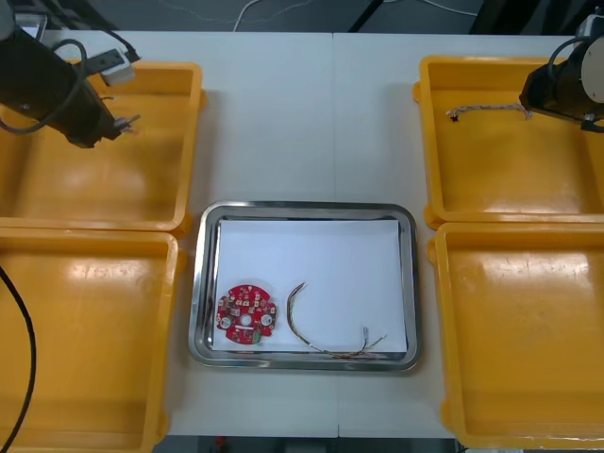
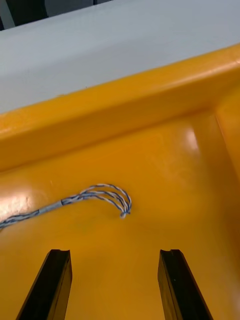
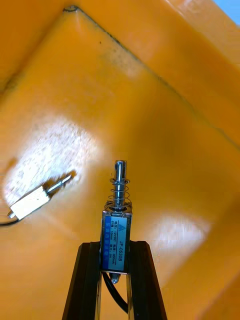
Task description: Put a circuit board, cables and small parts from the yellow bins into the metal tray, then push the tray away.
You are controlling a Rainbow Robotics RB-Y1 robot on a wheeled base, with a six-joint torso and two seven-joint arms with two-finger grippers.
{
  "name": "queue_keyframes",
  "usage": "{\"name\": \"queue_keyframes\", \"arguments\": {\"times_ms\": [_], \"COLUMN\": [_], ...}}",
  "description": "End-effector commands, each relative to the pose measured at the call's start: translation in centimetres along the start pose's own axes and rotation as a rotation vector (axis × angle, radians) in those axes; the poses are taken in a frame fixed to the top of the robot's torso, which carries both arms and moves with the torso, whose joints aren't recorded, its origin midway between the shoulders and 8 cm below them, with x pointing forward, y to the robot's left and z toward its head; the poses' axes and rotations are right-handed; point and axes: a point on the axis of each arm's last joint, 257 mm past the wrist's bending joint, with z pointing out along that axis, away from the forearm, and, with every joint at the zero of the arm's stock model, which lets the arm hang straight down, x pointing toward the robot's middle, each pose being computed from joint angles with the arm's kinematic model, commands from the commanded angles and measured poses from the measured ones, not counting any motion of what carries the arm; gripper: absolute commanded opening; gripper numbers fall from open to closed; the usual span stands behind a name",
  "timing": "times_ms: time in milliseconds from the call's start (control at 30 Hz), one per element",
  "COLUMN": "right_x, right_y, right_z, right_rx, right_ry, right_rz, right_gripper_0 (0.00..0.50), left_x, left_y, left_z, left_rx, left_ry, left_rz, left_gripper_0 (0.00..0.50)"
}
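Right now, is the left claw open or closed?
Shut. The left gripper clamps a small metal part between its fingers, above a yellow bin. The right gripper hovers open.

Front camera sat above the arms and looked steeply down on the table point(image 1: 283, 123), wide enough for all yellow bins point(image 1: 104, 151) and the metal tray point(image 1: 200, 283). Right wrist camera rode close behind the right gripper point(image 2: 115, 252), facing along its spread fingers into the right bin point(image 2: 150, 115). The blue and white cable point(image 2: 100, 192) just ahead of the fingertips also showed in the front view. Left wrist camera sat close behind the left gripper point(image 3: 115, 245), facing the left bin point(image 3: 150, 100) floor. The small metal part point(image 3: 116, 225) clamped between those fingers was shared likewise.
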Motion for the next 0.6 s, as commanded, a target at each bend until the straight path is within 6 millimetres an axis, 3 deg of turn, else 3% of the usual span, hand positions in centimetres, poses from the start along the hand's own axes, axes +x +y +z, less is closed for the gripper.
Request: {"name": "queue_keyframes", "arguments": {"times_ms": [33,233,433,600], "right_x": [-3.2,-3.7,-4.0,-4.1], "right_y": [2.7,2.1,2.0,2.3], "right_z": [-0.1,1.0,1.9,2.3], "right_rx": [-0.032,-0.013,-0.018,-0.019], "right_ry": [-0.069,-0.097,-0.127,-0.154], "right_rz": [-0.051,-0.065,-0.078,-0.103], "right_gripper_0": [0.5,0.5,0.5,0.5], "left_x": [0.7,1.4,-1.7,-3.0], "left_y": [2.2,-0.1,-2.0,-7.1], "left_z": [-6.1,-9.1,-11.2,-10.8], "left_rx": [-0.114,-0.081,-0.128,-0.116], "left_ry": [0.107,0.17,0.076,0.018], "left_rz": [0.027,-0.13,-0.308,-0.497], "left_gripper_0": [0.0,0.0,0.0,0.0]}}
